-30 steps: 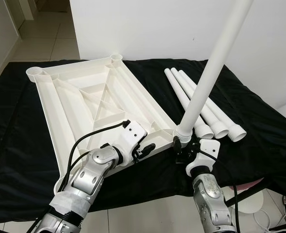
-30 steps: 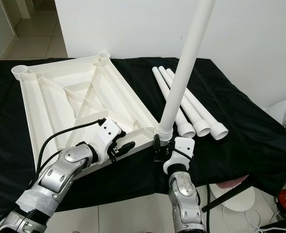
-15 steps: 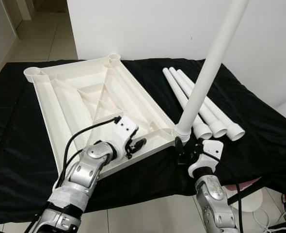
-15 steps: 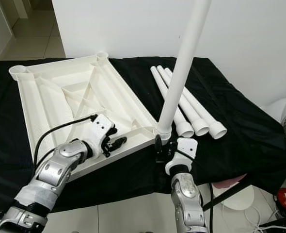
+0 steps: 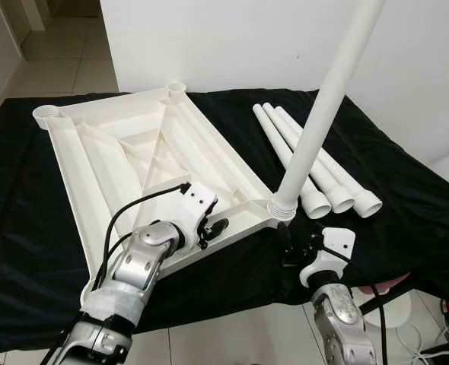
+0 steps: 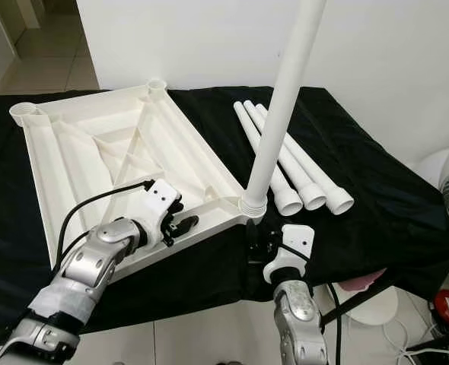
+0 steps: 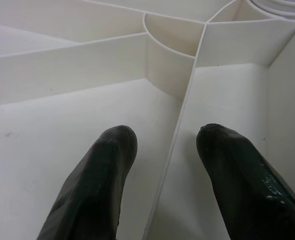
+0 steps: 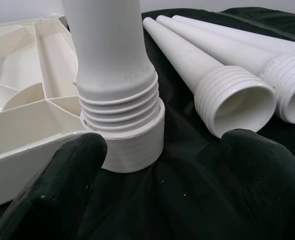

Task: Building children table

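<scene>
Left gripper (image 5: 218,225) lower centre-left of frame, fingers (image 7: 102,170) spread, arm bent. Right gripper (image 5: 288,245) lower centre-right, fingers (image 8: 72,165) apart, empty.

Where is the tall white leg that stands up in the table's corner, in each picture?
Left eye view: standing leg rises right of centre.
Right eye view: centre, leaning toward the top.
Left wrist view: not in it.
Right wrist view: its threaded base in the socket.
Shared landmark: the three loose legs lying on the black cloth.

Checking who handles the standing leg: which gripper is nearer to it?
Right. The right gripper sits open just below the upright leg; the left gripper rests on the tabletop, further off.
</scene>
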